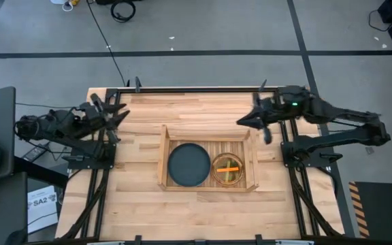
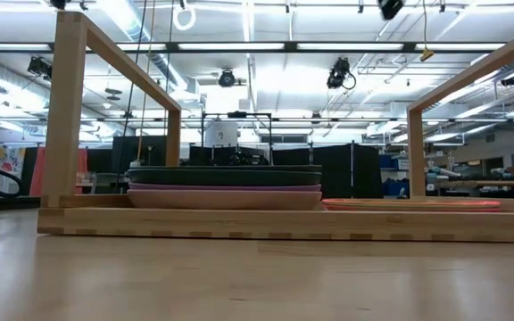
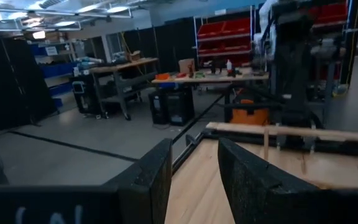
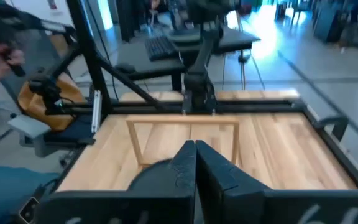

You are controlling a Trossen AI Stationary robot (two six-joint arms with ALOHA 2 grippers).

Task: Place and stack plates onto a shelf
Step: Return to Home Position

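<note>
Plates at rest, task near its close. The shelf [image 1: 163, 160] is sitting at the middle of the table [image 1: 141, 204], and every plate in view is lying inside it. In its left half a dark grey plate [image 1: 188, 165] is topping a stack. The low view shows a pink plate [image 2: 226, 198] lying at the bottom of that stack, with at least one more dark layer between the two. In the right half an orange plate [image 1: 228, 169] is resting, with green showing inside its rim. No plate is showing on the table outside the shelf, so the stacking is judged complete, as far as these views reach.

The left hand [image 1: 119, 113] is hanging over the table's rear left part, well apart from the shelf, with its fingers standing a moderate gap apart and holding nothing. The right hand [image 1: 245, 121] is hovering just behind the shelf's rear right corner, with its fingers pressed together and nothing between them. Neither hand is touching a plate. What is left appears to be only the parking of both arms.
</note>
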